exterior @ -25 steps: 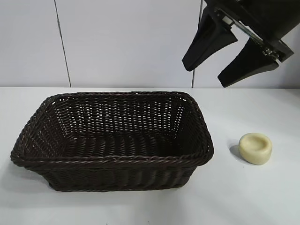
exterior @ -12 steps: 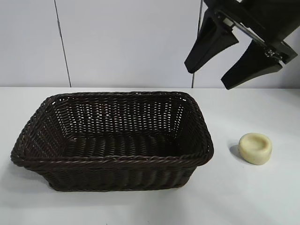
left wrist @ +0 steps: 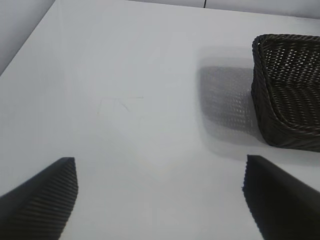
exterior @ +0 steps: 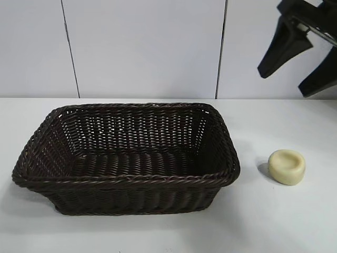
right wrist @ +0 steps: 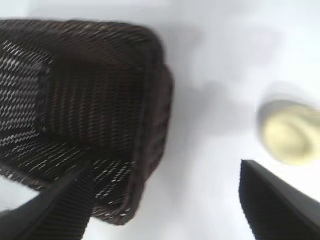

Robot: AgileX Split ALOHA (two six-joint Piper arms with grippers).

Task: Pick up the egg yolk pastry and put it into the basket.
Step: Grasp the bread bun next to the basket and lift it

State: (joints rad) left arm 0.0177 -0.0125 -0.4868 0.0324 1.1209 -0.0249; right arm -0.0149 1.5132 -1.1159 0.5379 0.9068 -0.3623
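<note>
- Pale cream-yellow, the egg yolk pastry (exterior: 287, 167) lies flat on the white table (exterior: 274, 226), dimpled top up, with nothing touching it.
- Measured from the basket (exterior: 126, 182), the pastry sits on the table just beyond the short end wall that lies at the right of the exterior view, near it but apart; it is outside the basket.
- Dark brown wicker, the basket stands upright with nothing inside it.
- High above the table, past that same end of the basket and roughly over the pastry, hangs the right gripper (exterior: 301, 71), jaws spread wide and holding nothing; its wrist view shows the basket's end below between its two fingers and the pastry at the right edge, beyond the right finger's tip.
- On the basket's far side from the pastry, the left gripper (left wrist: 160, 197) hangs over bare table, jaws wide apart and holding nothing, one basket corner (left wrist: 287, 95) in its view.
</note>
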